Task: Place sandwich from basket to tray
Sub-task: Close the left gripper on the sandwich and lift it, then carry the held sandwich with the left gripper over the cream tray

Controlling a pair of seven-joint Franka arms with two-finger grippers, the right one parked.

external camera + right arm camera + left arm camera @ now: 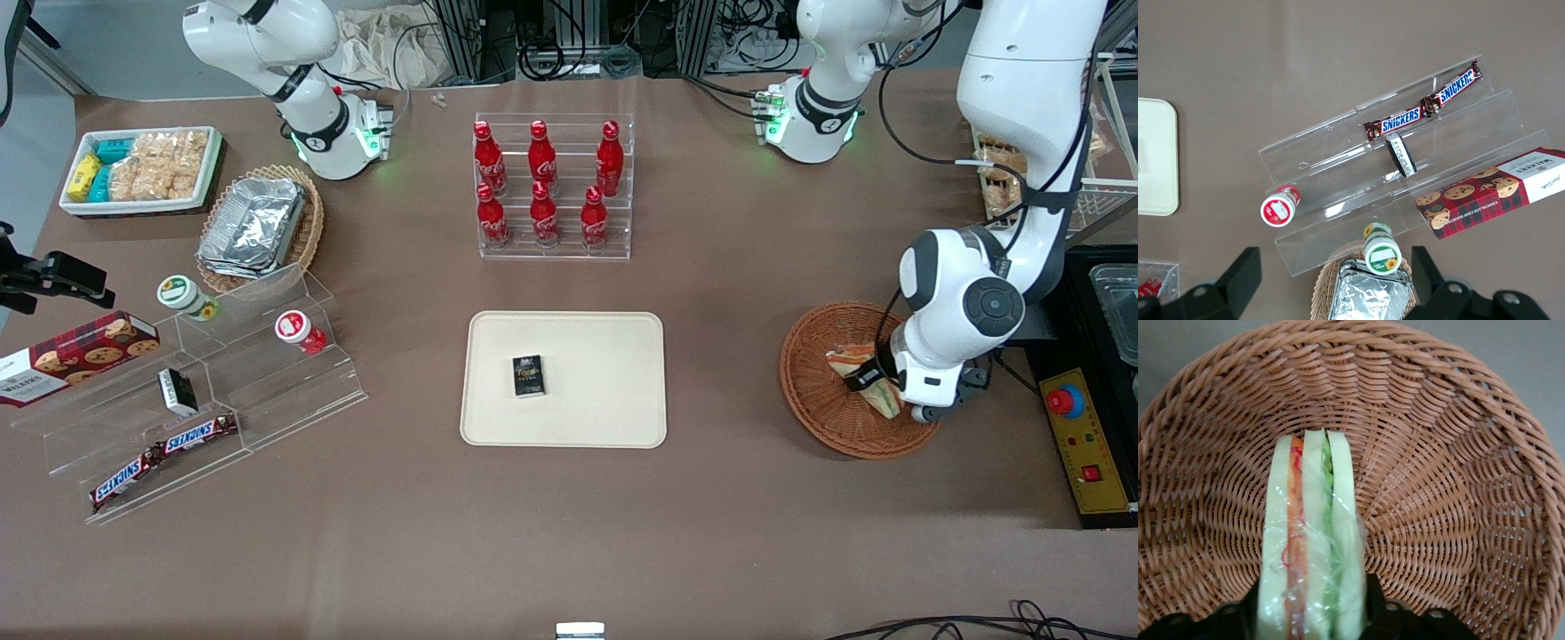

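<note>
Sandwich (1310, 540) in gripper (876, 384), over basket (813, 391).

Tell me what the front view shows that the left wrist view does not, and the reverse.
Only the front view shows the tray with a small dark box on it, and the cola bottles. Only the left wrist view shows the sandwich's orange and green filling layers clearly, edge-on. Both show the sandwich in the basket, with the gripper on either side of it.
</note>
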